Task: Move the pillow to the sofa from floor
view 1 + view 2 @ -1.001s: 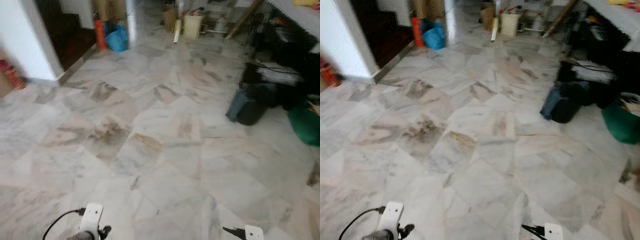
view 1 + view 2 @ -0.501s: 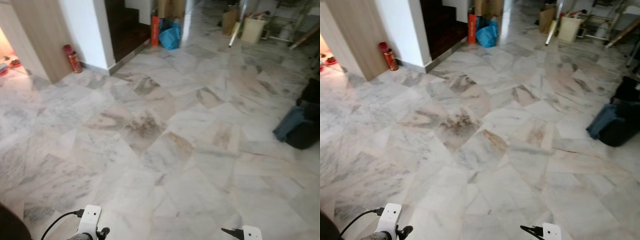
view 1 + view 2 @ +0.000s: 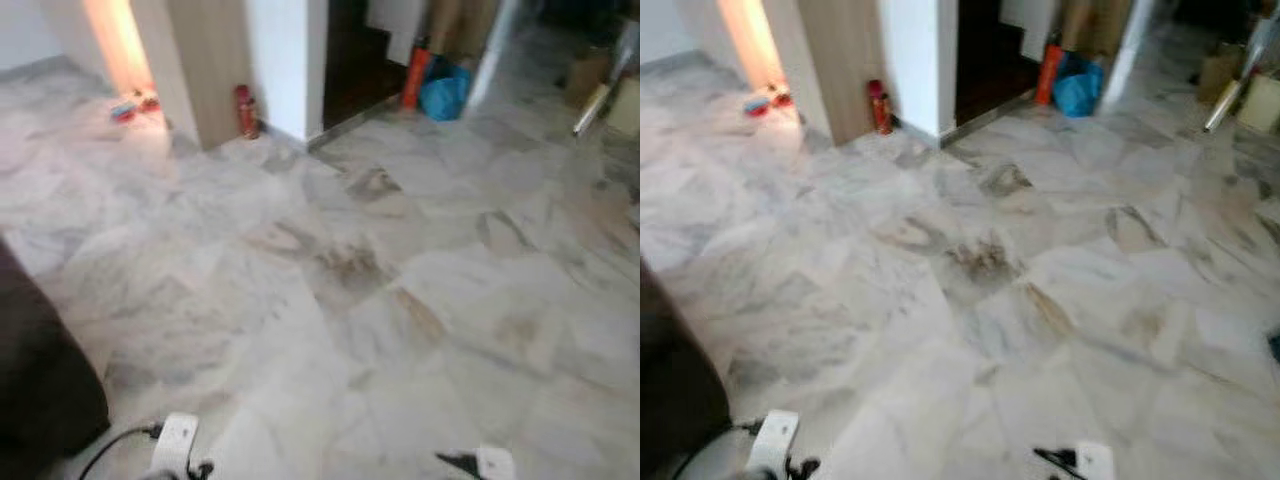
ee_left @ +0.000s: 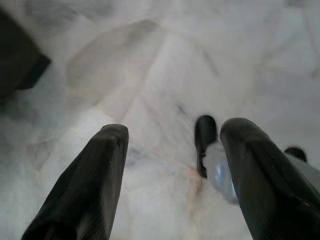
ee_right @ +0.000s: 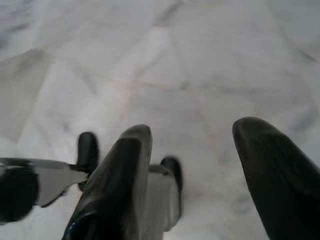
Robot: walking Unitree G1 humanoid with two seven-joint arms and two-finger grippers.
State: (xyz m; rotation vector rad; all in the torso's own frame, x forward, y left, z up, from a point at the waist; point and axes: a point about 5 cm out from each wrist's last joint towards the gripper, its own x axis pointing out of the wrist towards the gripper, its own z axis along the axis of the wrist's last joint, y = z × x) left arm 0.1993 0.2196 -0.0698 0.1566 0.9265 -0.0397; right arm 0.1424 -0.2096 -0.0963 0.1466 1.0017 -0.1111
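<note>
Head views, blurred: pale veined marble floor [image 3: 400, 260] spreads ahead, and both arms hang low at the bottom edge. The left gripper [image 3: 178, 462] sits just beside a large dark rounded mass [image 3: 40, 380] at the near left; whether that is the sofa I can't tell. The right gripper [image 3: 478, 463] hangs over bare tile. Far ahead of the left gripper, a red cylindrical canister [image 3: 244, 110] stands against a tan wooden panel [image 3: 205, 60], next to a white wall pillar [image 3: 290, 60]. Far ahead of the right gripper, a blue plastic bag [image 3: 445, 95] lies beside an orange upright canister [image 3: 414, 72]. No pillow can be picked out here.

Left wrist view: the left gripper's two black fingers [image 4: 95, 185] are spread wide with nothing between them, marble below, a dark corner [image 4: 20, 60] beyond them to one side.

Right wrist view: the right gripper's black fingers [image 5: 280, 175] likewise gape apart, empty, above marble tile.
</note>
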